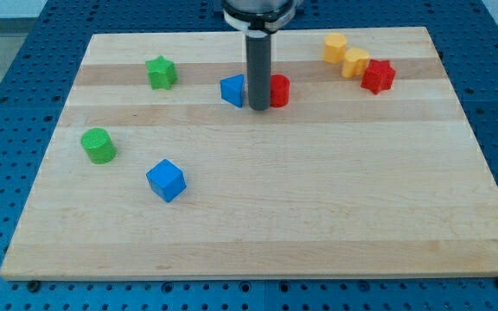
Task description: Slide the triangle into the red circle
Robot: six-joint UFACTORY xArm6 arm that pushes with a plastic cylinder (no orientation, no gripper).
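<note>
A blue triangle (232,90) lies on the wooden board (258,216) near the view's top centre. A red circle (279,90) lies just to its right. My tip (258,108) stands between the two, close against both, and the rod hides most of the gap between them and part of the red circle. I cannot tell whether the tip touches either one.
A green star (161,72) lies at the upper left, a green circle (98,145) at the left, a blue cube (165,180) below it. Two yellow blocks (335,47) (355,62) and a red star (377,76) sit at the upper right.
</note>
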